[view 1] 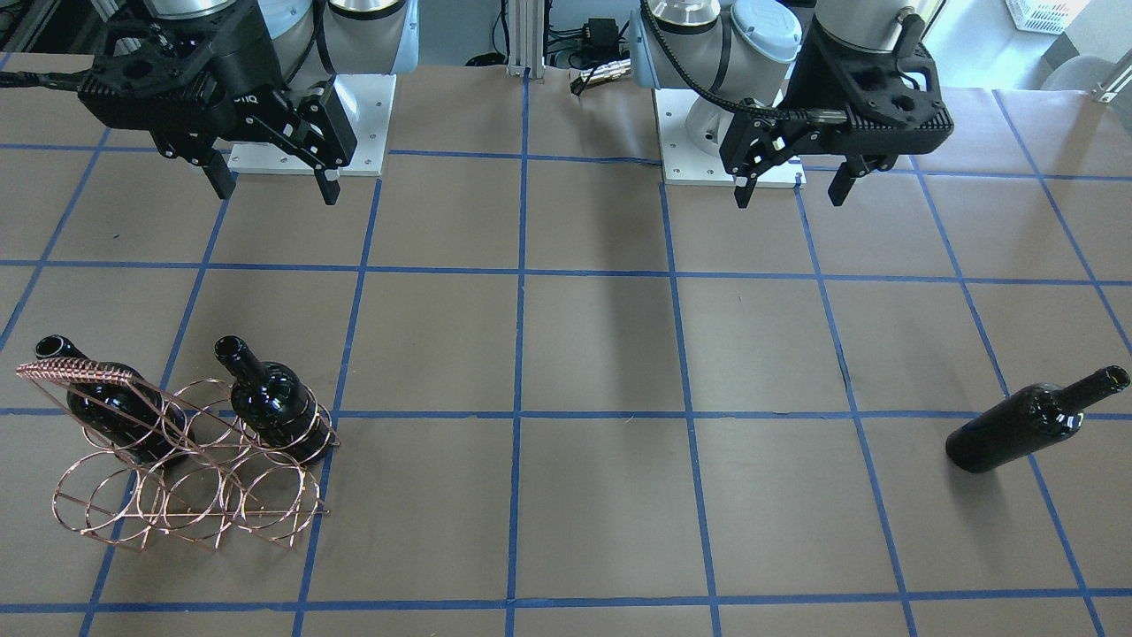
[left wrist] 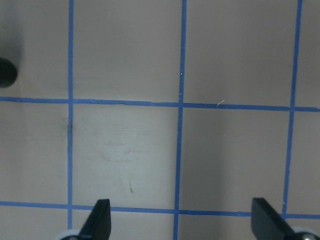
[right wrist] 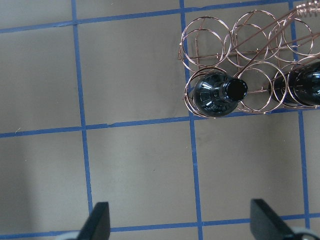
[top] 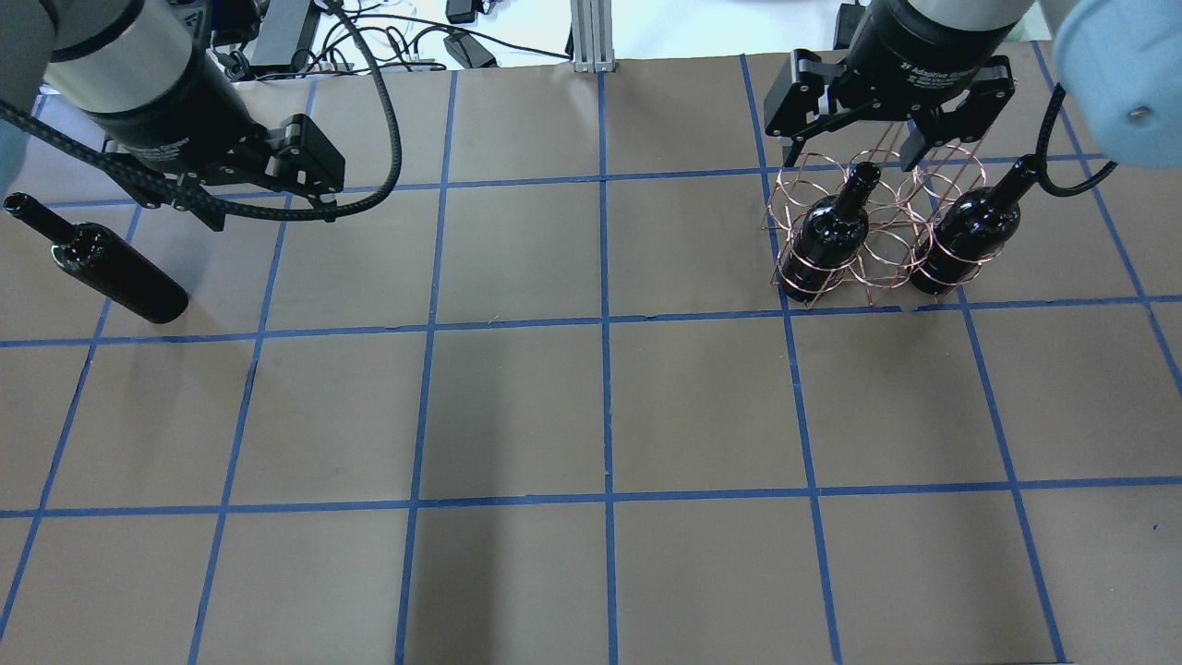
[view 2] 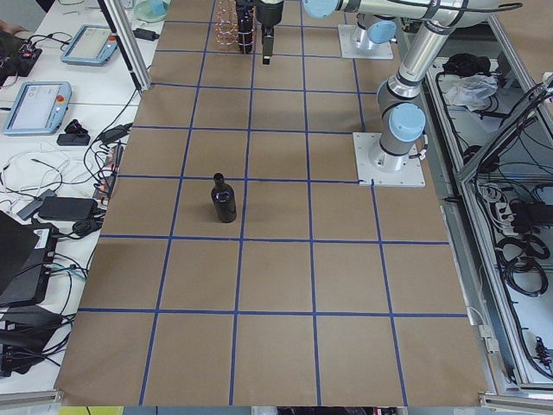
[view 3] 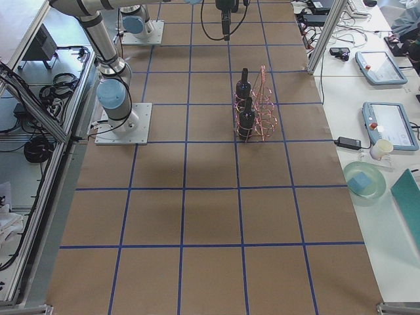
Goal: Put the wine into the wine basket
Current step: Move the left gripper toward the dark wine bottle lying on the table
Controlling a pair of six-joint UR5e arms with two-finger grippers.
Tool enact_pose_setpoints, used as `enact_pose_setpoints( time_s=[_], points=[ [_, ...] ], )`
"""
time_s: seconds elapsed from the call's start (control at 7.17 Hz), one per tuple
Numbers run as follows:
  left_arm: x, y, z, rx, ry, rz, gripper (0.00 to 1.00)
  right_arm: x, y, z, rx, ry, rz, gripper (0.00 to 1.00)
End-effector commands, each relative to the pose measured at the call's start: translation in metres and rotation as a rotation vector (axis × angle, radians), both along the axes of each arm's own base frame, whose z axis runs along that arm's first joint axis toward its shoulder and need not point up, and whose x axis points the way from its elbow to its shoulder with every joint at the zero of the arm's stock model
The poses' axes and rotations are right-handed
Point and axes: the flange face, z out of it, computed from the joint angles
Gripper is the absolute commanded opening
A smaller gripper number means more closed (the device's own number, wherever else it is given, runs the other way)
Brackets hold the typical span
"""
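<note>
Over at the right edge of the front-facing view, the wine (view 1: pixel 1030 423) is standing upright on the brown paper (view 1: pixel 601 354). It is alone there, well apart from both of my grippers and across the table from the wine basket (view 1: pixel 190 469) at the lower left.

I am holding my left gripper (view 1: pixel 790 190) above the table in the upper right of that view, jaws spread wide and gripping nothing. Its wrist camera is showing me my two fingertips (left wrist: pixel 100 222) at the bottom of the frame and blue tape lines (left wrist: pixel 125 102) crossing the paper. A dark rounded shape (left wrist: pixel 6 72) is sitting at the left edge, and I cannot tell for certain what it is.

I am hanging my right gripper (view 1: pixel 276 188) in the upper left of the front-facing view, jaws likewise apart and empty. Its wrist camera is looking down on the basket in the upper right of its frame.

Two look-alike bottles are sitting in the basket, necks up. One bottle (view 1: pixel 274 398) is resting at the end nearer the centre of the view. The second bottle (view 1: pixel 115 402) is resting at the other end, just beside the ribbed top bar (view 1: pixel 75 370).
</note>
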Motion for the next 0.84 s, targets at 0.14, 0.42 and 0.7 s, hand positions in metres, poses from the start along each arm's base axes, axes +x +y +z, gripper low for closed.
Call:
enact_pose_setpoints(
  time_s=[0.14, 0.42, 0.7],
  points=[
    [0.157, -0.015, 0.011, 0.006, -0.028, -0.002, 1.0, 0.0, 0.0, 0.001, -0.002, -0.003, -0.003, 1.0],
    [0.244, -0.012, -0.001, 0.006, 0.013, -0.006, 1.0, -0.001, 0.0, 0.0, 0.001, 0.005, -0.002, 1.0],
    [0.285, -0.027, -0.016, 0.006, 0.044, -0.036, 1.0, -0.002, 0.001, 0.003, -0.001, 0.004, 0.0, 1.0]
  ],
)
